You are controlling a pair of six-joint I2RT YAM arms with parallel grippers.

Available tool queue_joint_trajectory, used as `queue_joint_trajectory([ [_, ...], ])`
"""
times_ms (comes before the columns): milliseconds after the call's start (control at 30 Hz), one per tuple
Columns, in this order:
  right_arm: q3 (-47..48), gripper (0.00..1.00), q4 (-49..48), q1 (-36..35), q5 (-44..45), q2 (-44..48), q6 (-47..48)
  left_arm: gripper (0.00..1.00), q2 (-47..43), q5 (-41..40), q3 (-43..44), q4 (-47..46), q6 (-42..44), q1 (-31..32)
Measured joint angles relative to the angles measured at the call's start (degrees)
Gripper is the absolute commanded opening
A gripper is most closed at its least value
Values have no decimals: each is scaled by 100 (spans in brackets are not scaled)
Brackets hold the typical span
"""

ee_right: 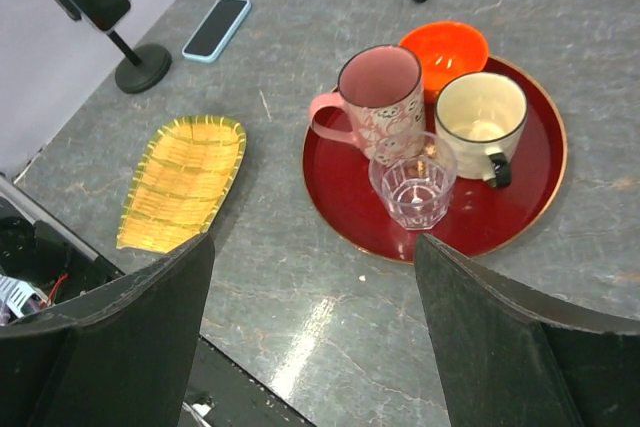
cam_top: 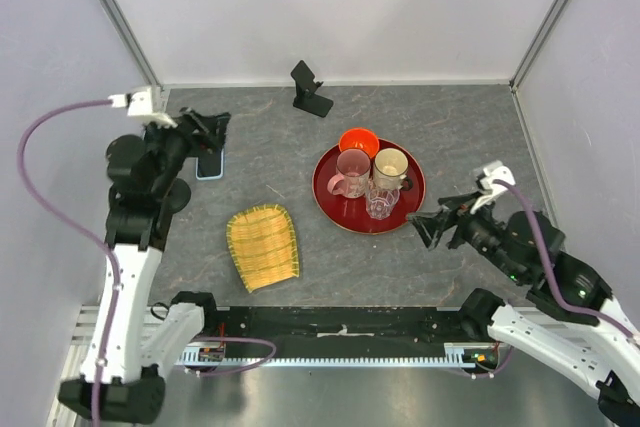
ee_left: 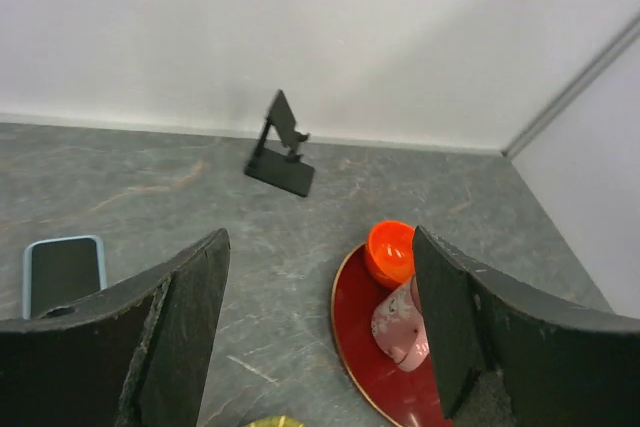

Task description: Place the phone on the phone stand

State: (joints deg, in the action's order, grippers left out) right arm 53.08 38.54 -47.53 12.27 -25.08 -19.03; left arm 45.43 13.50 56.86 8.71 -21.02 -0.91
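Step in hand: the approach, pick not yet made. Phone (cam_top: 212, 166) lies flat, screen up, at the table's left side, just below the left gripper (cam_top: 210, 137), whose jaws are spread wide w/ nothing in them. Right gripper (cam_top: 422, 230) is likewise spread and empty, beside the tray (cam_top: 338, 213). Next: lower the left gripper, pinch across the phone's long edges (thin and flat, so prob. fiddly), lift, carry to the stand (cam_top: 310, 90) by the back wall. Table btwn them is bare; the left wall is close.
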Motion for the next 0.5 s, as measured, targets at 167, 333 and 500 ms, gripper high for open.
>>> queue_joint_trajectory([
  [167,-42,87,-306,0,-229,-782,-184,82,1499,-289,608,31,461,1147],
  [333,-114,87,-608,0,-343,-1180,-330,82,3519,-238,1178,-15,531,1333],
  [500,-184,87,-852,-7,-343,-1303,-396,81,5088,-166,1355,-966,393,1394],
])
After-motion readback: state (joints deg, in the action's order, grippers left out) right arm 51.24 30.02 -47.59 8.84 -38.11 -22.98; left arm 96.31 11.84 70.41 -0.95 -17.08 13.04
